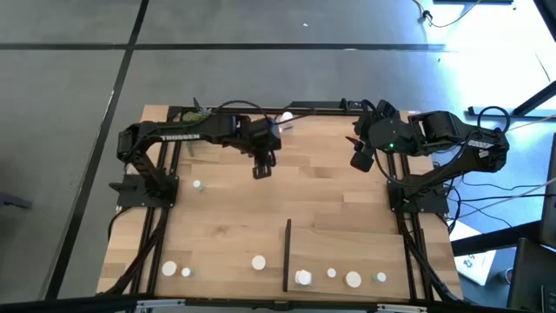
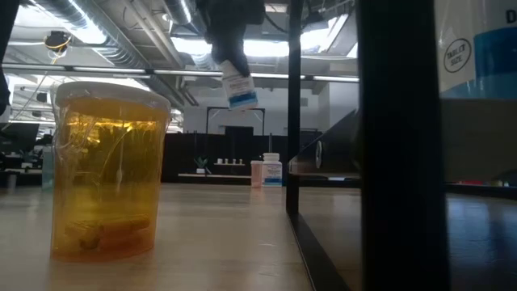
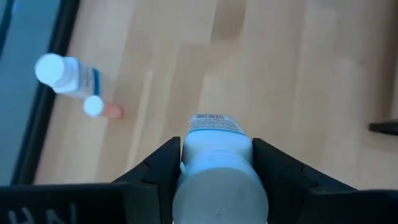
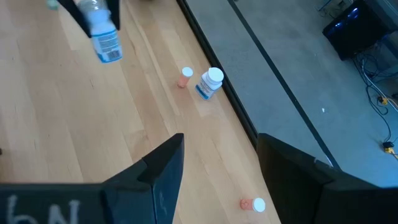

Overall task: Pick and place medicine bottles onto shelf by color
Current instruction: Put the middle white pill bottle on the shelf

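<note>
The left gripper (image 3: 216, 171) is clamped on a white medicine bottle (image 3: 217, 165), held above the bench's middle. The right gripper (image 4: 221, 165) hangs with its fingers apart, nothing between them. An amber container (image 2: 109, 170) holds something small. Two bottles (image 4: 210, 82) stand at the far edge.

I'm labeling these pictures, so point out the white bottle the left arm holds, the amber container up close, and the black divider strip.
White bottle (image 3: 217, 152), left wrist view, on its body between the jaws.
Amber container (image 2: 109, 174), low view, on its side wall.
Black divider strip (image 1: 287, 254), high view, mid-length.
</note>
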Robot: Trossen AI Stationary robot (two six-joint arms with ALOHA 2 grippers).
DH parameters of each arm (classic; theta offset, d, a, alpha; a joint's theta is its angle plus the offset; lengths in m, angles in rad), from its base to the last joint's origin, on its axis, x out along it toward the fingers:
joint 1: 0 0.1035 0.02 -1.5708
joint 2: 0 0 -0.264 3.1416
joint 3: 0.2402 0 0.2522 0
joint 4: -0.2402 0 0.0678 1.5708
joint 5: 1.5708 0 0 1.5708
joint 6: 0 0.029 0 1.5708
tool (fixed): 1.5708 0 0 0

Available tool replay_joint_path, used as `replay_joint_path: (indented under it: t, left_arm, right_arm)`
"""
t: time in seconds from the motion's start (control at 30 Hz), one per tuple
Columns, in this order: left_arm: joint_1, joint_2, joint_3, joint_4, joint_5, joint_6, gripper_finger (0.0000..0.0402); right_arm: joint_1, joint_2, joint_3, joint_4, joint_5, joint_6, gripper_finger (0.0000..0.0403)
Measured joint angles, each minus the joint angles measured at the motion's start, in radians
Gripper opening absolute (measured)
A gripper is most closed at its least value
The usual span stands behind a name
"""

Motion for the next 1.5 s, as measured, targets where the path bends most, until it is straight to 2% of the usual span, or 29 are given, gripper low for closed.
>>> replay_joint_path:
  t: [0.57,1.07,1.23,1.4,1.5]
  left_arm:
    - [-0.023,0.315,0.284,0.000,0.008,0.107,0.0157]
    - [-0.023,0.480,0.300,0.010,0.040,0.103,0.0157]
    - [-0.023,0.506,0.299,0.012,0.064,0.103,0.0157]
    - [-0.023,0.510,0.300,0.028,0.063,0.098,0.0157]
    - [-0.023,0.512,0.299,0.022,0.063,0.088,0.0157]
  right_arm:
    - [0.000,-0.008,0.000,0.000,0.001,0.000,0.0204]
    - [0.000,-0.008,0.000,0.000,-0.003,0.000,0.0204]
    - [0.000,-0.008,0.000,0.001,-0.098,-0.031,0.0204]
    - [0.000,-0.008,0.000,0.002,-0.308,-0.094,0.0204]
    - [0.001,-0.008,0.000,0.005,-0.385,-0.110,0.0204]
